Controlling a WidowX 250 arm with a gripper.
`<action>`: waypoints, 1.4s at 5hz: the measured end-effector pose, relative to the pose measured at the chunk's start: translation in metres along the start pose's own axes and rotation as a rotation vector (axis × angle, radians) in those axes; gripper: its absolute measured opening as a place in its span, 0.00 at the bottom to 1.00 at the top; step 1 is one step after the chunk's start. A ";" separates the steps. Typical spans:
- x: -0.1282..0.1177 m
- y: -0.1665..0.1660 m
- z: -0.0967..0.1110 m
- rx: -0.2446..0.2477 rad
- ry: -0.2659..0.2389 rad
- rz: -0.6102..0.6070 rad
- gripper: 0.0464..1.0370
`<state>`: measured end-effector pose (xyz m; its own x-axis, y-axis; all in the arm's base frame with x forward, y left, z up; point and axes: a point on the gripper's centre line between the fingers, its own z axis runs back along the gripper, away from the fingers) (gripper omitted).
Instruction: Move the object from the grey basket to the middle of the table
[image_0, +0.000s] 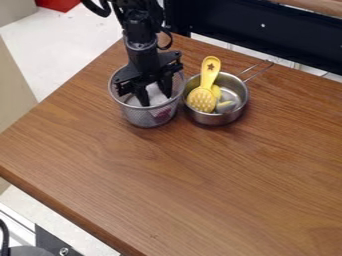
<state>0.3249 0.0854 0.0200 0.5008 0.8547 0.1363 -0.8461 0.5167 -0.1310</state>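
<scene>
Basket (141, 116) on tabletop (194, 185), left of pot (217, 118), just beside it. Spoon (202, 99) in pot, its handle leaning on the far rim.

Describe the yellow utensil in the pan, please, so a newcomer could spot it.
On the wooden table, find the metal pan beside the mesh basket. The yellow utensil rests in it, handle above the rim. A round dotted head and a starred handle set it apart from the small yellow piece nearby.

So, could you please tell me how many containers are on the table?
2: the grey mesh basket, with the gripper in it, and the metal pan just right of it in view.
</scene>
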 end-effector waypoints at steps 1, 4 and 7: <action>0.009 -0.009 0.025 -0.050 -0.072 0.031 0.44; 0.000 -0.020 0.092 -0.200 -0.069 0.062 0.44; -0.101 -0.010 0.097 -0.099 0.180 -0.391 0.44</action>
<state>0.2650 -0.0108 0.1030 0.8110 0.5847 0.0219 -0.5697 0.7976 -0.1983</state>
